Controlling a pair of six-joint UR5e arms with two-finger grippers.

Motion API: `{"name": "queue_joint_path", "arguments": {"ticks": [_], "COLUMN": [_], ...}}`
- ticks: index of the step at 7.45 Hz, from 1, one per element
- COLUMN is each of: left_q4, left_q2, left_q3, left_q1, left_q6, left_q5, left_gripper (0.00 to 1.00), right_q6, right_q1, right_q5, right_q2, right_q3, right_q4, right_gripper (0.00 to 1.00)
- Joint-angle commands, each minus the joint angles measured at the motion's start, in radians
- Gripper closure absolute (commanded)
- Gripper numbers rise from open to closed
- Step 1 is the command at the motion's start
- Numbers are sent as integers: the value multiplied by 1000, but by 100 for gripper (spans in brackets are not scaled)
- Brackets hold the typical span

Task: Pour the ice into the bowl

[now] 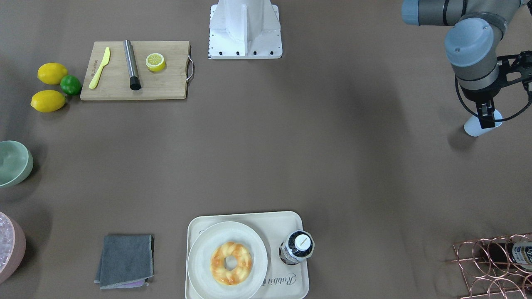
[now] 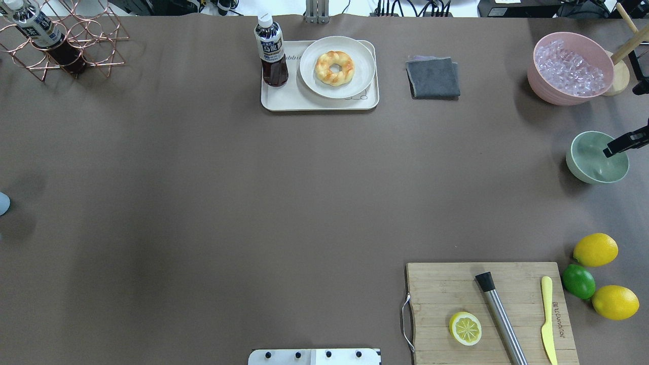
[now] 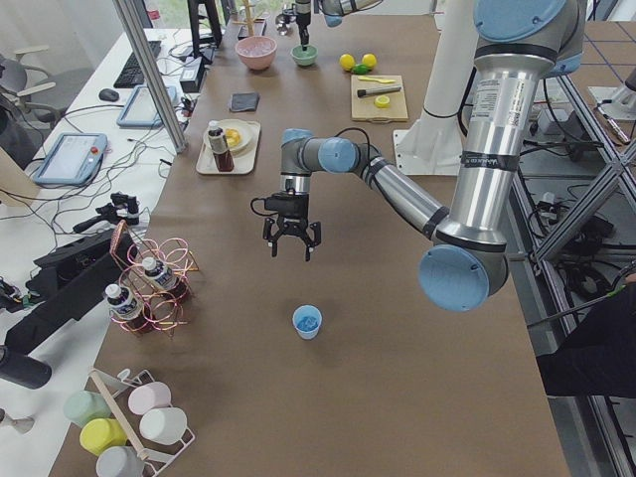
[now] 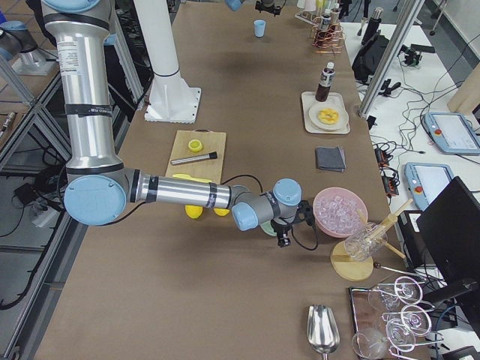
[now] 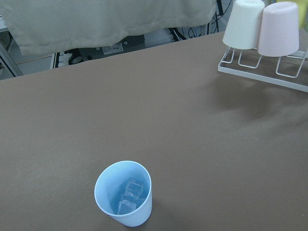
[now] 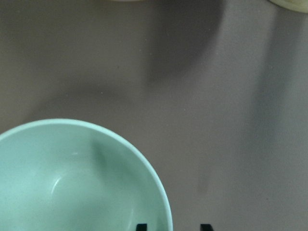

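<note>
Right wrist-mounted: right gripper (image 6: 172, 227) parted, empty, over bowl (image 6: 120, 183).

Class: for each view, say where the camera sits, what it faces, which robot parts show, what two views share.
Front-facing: across the table, facing the base; left arm at right.
Overhead: behind the base, looking down; right fingers near bowl.
Exterior left: left end; left arm near.
Exterior right: right end; right arm near.
Left wrist: down on blue cup with ice; no body.
Right wrist: down on bowl, shared with overhead; fingertips.
</note>
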Motion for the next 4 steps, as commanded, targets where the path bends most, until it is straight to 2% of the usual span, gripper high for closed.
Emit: {"name": "queue_joint_path", "arguments": {"ticks": [1, 2, 4], "left_q4": [85, 94, 132], "left_q2": [-50, -48, -53], "left_q3": [109, 155, 211], "left_q1": [66, 91, 126], "left_q6": [-38, -89, -127], "left_q5": [23, 84, 99], "left_gripper": [3, 3, 3], "right_q6": [10, 9, 10], "right_q1": [-1, -1, -1], "right_q5": [6, 13, 18], "right_q2": [-23, -23, -23], "right_q3": [31, 33, 53], "right_q4": [1, 1, -5], "right_gripper": [100, 100, 100]}}
